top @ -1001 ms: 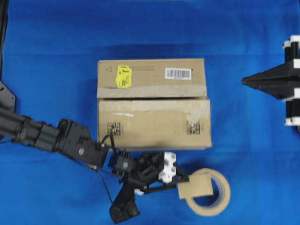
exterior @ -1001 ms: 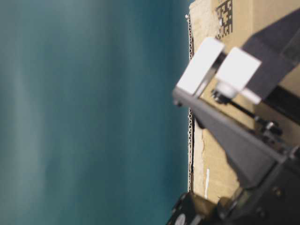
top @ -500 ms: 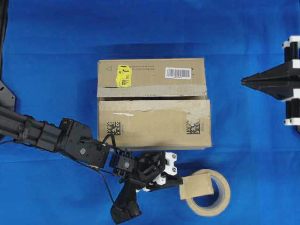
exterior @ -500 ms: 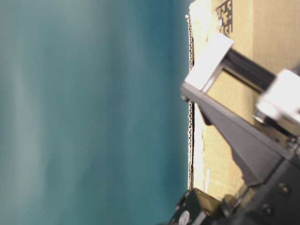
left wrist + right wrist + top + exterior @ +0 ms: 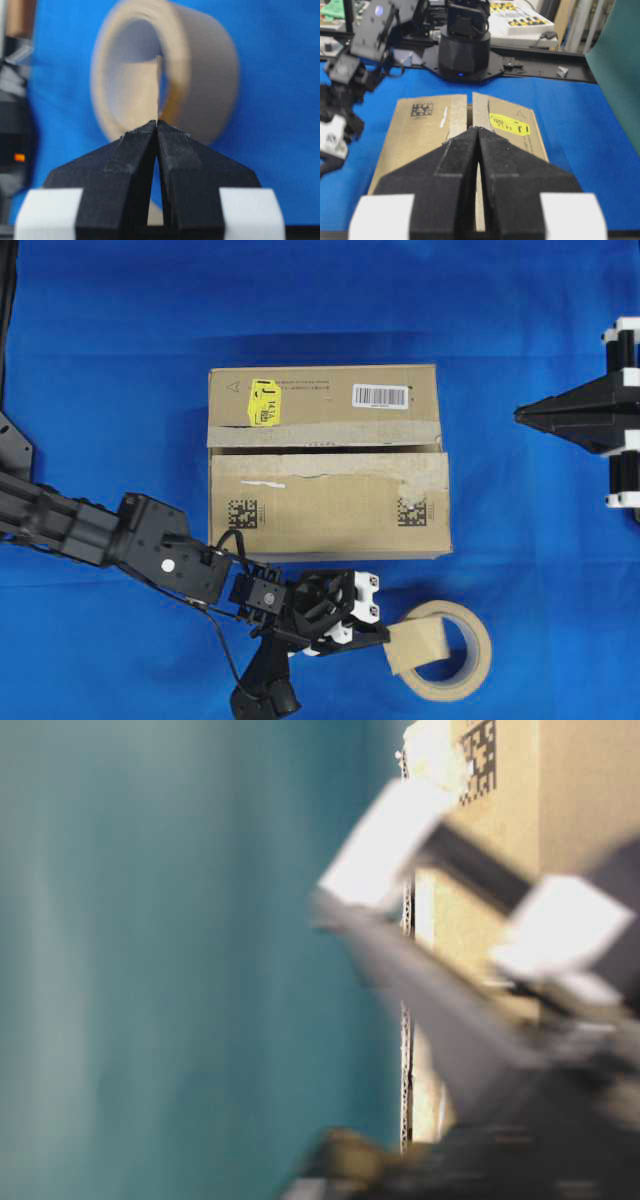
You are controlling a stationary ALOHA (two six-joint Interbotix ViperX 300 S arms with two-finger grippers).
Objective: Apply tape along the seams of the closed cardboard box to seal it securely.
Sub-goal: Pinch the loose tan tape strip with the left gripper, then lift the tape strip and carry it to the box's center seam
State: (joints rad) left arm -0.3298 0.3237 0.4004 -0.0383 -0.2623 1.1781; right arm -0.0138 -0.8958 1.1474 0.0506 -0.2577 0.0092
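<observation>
Step in hand: pick-up of the tape strip. The left claw (image 5: 385,632) is fully closed, jaws pressed together on the near edge of the tape (image 5: 418,645), a flat tan paper rectangle lying across the tape roll (image 5: 448,650) near the front edge of the surface (image 5: 120,360). In the left wrist view the tips meet on a thin edge in front of the roll's opening; the grip looks made, though how secure it is cannot be confirmed.

The right claw (image 5: 478,131) is closed, holds nothing, and hangs at the right edge of the surface, pointed at the cardboard box (image 5: 330,515).

The box sits at the centre of the surface. It is matte brown corrugated board, rectangular, with a yellow sticker (image 5: 263,402) and a white barcode label (image 5: 380,395). The seams (image 5: 325,448) run lengthwise between the two top flaps as a dark slit edged with pale, ragged old tape. No fresh strip lies on it.

Next move, as judged: lift the strip clear of the roll, carry it over the slit, lay it flat and aligned lengthwise. Thin paper may fold or cling to the roll.
</observation>
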